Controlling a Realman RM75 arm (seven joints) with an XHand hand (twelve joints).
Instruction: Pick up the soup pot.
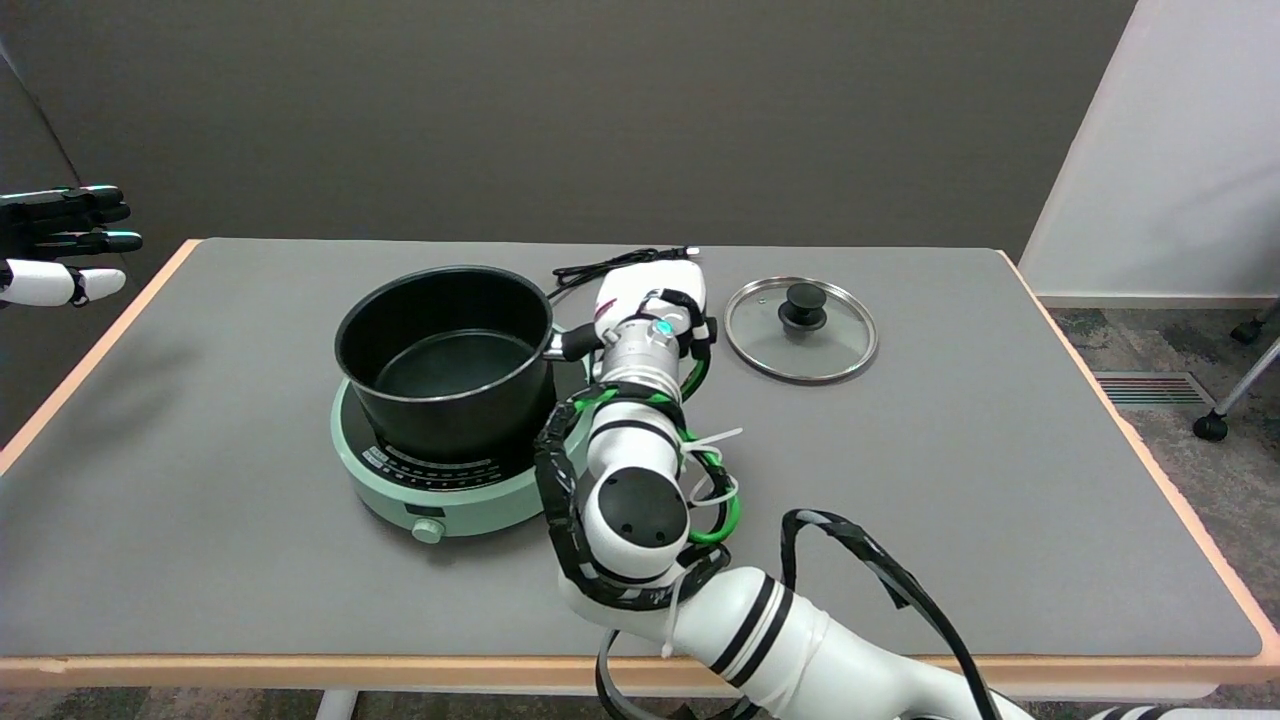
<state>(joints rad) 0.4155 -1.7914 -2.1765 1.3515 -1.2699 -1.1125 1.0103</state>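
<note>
Pot (pixel 445 362) sits lidless on the green cooker (pixel 440 490) at the counter's (pixel 200 500) centre, its handle (pixel 572 343) turned toward the right hand (pixel 650 300), whose fingers, hidden behind the wrist, cannot be judged closed or apart.

Right arm (pixel 640 500) reaches forward; right hand (pixel 650 295) is held nearly level, fingers hidden.

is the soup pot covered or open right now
Open. The soup pot sits lidless on the green cooker, its dark inside showing, while the glass lid lies flat on the table to its right.
</note>
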